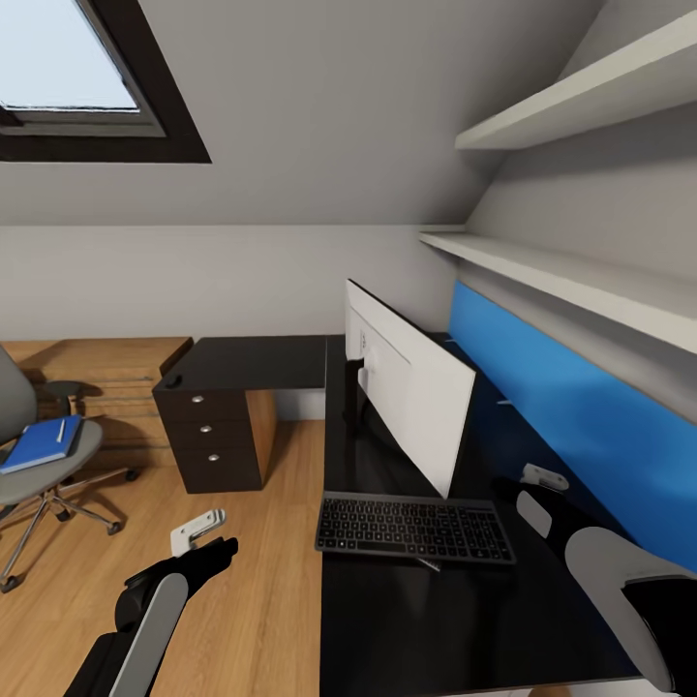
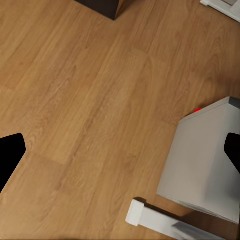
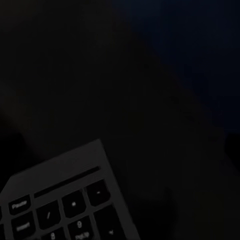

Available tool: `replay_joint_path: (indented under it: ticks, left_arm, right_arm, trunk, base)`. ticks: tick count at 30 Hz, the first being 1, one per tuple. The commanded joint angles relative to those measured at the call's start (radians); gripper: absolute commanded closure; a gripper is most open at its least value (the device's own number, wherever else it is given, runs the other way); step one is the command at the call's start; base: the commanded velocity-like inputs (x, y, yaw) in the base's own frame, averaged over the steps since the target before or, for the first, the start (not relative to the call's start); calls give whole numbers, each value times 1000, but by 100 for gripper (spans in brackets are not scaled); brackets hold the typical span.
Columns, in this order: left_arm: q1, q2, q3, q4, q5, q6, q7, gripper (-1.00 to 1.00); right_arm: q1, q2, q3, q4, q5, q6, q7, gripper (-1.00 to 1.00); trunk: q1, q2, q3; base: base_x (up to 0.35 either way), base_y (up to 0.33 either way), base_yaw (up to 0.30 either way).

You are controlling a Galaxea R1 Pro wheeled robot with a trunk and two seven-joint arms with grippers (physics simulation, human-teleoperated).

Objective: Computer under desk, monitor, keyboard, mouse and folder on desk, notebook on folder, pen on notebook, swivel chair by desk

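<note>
The white-backed monitor (image 1: 407,397) stands on the black desk (image 1: 426,620), and the dark keyboard (image 1: 414,528) lies in front of it. The keyboard's corner (image 3: 65,205) shows in the dim right wrist view. At the far left the grey swivel chair (image 1: 58,474) carries a blue folder or notebook (image 1: 41,442) with a pen (image 1: 60,431) on top. My left gripper (image 1: 198,530) hangs open over the wooden floor, beside the desk's front-left edge. My right gripper (image 1: 542,476) hovers above the desk just right of the keyboard; its jaws are unclear. A light grey box (image 2: 205,160) with a red spot, perhaps the computer, stands on the floor.
A dark drawer unit (image 1: 213,426) stands under the desk's left wing, with a small dark rounded object (image 1: 174,380) on its top corner. A blue panel (image 1: 571,407) and white shelves (image 1: 581,281) line the right wall. Wooden floor (image 1: 252,581) lies between chair and desk.
</note>
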State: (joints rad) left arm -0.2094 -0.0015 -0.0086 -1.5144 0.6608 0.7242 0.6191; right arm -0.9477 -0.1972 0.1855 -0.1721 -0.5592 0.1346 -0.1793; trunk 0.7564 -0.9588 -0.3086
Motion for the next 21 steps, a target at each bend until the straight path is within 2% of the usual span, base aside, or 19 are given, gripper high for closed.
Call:
replay_joint_path:
  ticks: [1, 21]
  left_arm:
    - [-1, 0, -1, -1, 10, 1, 10, -100]
    - [-1, 4, 2, 0, 12, 1, 10, -100]
  right_arm:
    - [0, -1, 8, -3, -6, 7, -6, -100]
    - [1, 2, 11, -2, -7, 5, -5, -100]
  trunk:
    - [4, -8, -5]
    - [81, -148, -67]
  base:
    - [0, 0, 0]
    - [0, 0, 0]
